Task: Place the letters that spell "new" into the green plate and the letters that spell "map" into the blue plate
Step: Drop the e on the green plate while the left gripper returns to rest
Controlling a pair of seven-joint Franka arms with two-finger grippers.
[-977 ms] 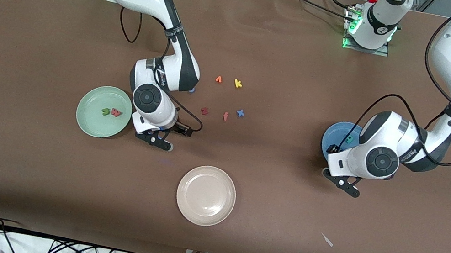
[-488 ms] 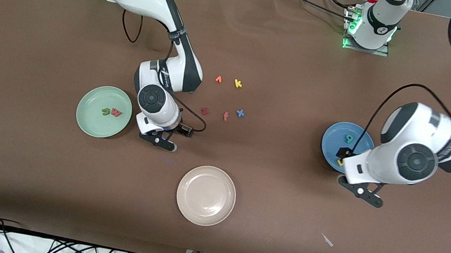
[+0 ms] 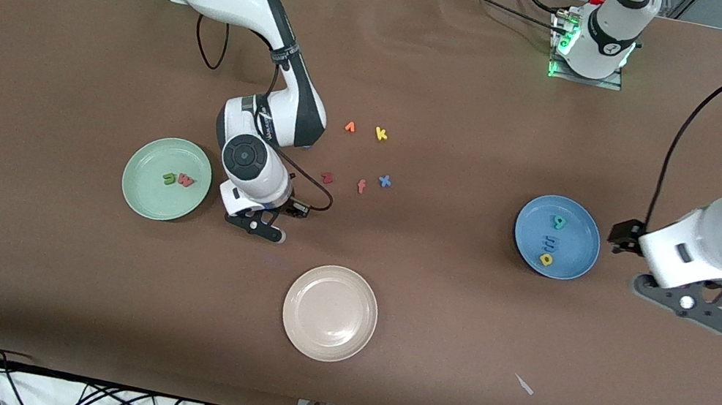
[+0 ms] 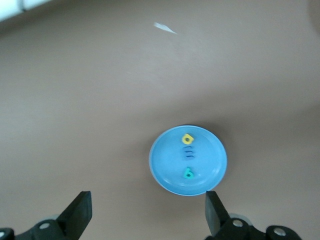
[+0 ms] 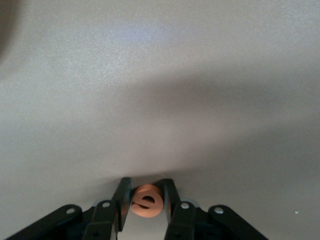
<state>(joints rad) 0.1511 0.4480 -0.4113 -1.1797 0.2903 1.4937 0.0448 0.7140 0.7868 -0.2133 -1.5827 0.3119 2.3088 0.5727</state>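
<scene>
My right gripper (image 3: 257, 225) is down at the table between the green plate (image 3: 143, 194) and the cream plate. In the right wrist view this gripper (image 5: 147, 186) is shut on the orange e (image 5: 148, 202). An olive n (image 3: 169, 179) and a pink w (image 3: 186, 180) lie in the green plate. The blue plate (image 3: 580, 245) holds the teal p (image 3: 558, 222), the blue m (image 3: 550, 241) and the yellow a (image 3: 546, 260). My left gripper (image 3: 685, 304) hangs high and open beside that plate, toward the left arm's end. The left wrist view shows the left gripper (image 4: 147, 215) empty above the blue plate (image 4: 210, 160).
A cream plate (image 3: 327, 330) sits nearer the front camera at mid-table. Loose letters lie between the arms: an orange wedge (image 3: 350, 127), yellow k (image 3: 381, 134), red letter (image 3: 327, 178), salmon f (image 3: 361, 186), blue x (image 3: 384, 181). A white scrap (image 3: 524, 384) lies near the front edge.
The left arm rose and swung away from the blue plate toward its end of the table, uncovering the letters in it. The right gripper's fingers closed onto the orange e.
</scene>
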